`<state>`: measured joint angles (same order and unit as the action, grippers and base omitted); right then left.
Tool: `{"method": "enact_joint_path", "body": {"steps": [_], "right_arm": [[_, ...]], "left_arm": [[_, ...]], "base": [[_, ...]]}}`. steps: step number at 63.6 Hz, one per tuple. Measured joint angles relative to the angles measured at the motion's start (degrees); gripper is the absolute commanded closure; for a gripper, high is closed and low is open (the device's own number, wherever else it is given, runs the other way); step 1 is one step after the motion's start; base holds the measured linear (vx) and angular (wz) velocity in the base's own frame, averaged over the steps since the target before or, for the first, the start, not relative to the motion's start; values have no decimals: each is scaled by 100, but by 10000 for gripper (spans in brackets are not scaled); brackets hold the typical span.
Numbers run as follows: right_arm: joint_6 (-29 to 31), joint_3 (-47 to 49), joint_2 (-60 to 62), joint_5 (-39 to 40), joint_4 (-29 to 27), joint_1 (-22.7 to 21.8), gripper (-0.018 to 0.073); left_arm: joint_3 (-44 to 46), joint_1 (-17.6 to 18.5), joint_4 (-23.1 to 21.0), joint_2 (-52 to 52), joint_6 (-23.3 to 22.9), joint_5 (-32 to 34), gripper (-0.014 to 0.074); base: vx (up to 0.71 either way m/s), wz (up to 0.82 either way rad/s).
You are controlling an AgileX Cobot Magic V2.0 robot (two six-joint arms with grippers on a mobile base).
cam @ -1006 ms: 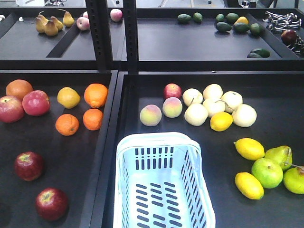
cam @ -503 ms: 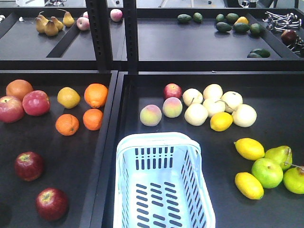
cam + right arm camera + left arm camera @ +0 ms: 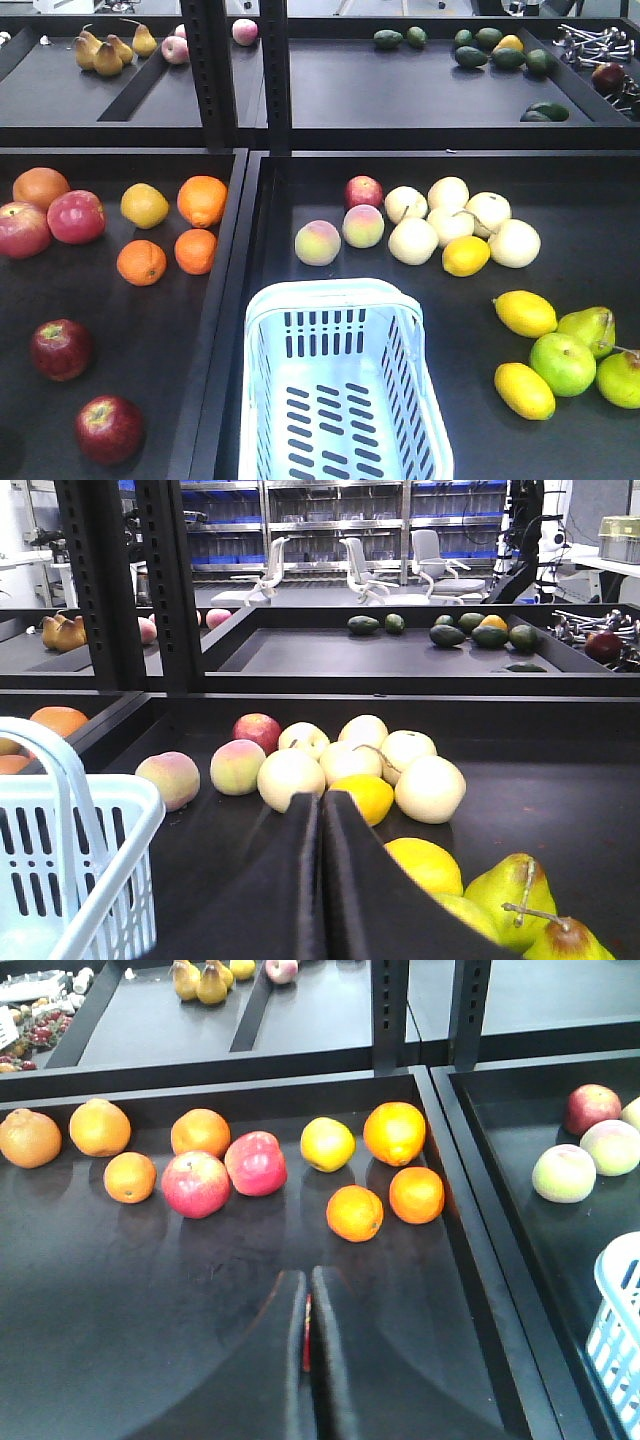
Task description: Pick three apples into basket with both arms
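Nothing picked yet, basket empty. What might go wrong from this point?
Brighter pink-red apples share the left tray with two dark red apples: a wrong pick is possible. The third dark apple sits close beside a peach, which a descending tool may knock. The left tool and right tool are shut.

open floor (image 3: 150, 340) rings the dark apples (image 3: 61, 350); basket (image 3: 330, 290) mouth apparently clear.

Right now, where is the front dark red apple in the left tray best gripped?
Probably across its widest middle, from straight above: the front dark red apple sits stem-up on the tray floor, touching nothing else, all its sides free.
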<state>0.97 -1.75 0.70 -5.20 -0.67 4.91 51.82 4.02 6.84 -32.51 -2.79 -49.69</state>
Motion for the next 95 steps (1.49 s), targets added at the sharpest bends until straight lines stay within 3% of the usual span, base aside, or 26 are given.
{"method": "enact_joint_path", "body": {"steps": [8, 15, 33, 39, 50, 65, 74, 86, 90, 95], "right_arm": [[0, 0, 0, 0, 0, 0, 568], [0, 0, 0, 0, 0, 0, 568], [0, 0, 0, 0, 0, 0, 568], [0, 0, 0, 0, 0, 0, 568], [0, 0, 0, 0, 0, 0, 568], [0, 0, 0, 0, 0, 0, 568], [0, 0, 0, 0, 0, 0, 568], [0, 0, 0, 0, 0, 0, 568], [0, 0, 0, 0, 0, 0, 568], [0, 0, 0, 0, 0, 0, 568]], "left_arm": [[0, 0, 0, 0, 5, -11, 564], [0, 0, 0, 0, 5, -36, 468], [0, 0, 0, 0, 5, -74, -26], [0, 0, 0, 0, 5, -78, -134], [0, 0, 0, 0, 97, -78, -115], [0, 0, -118, -359, 870, 58, -98], [0, 129, -585, -857, 1604, 282, -98], [0, 542, -1485, -1596, 3119, 629, -94], [30, 740, -1638, -1903, 3552, 699, -89], [195, 1010, -1686, -2258, 3776, 698, -86]], "base": [[0, 0], [0, 0], [0, 0], [0, 0], [0, 0], [0, 0], [0, 0], [0, 0], [0, 0], [0, 0]]}}
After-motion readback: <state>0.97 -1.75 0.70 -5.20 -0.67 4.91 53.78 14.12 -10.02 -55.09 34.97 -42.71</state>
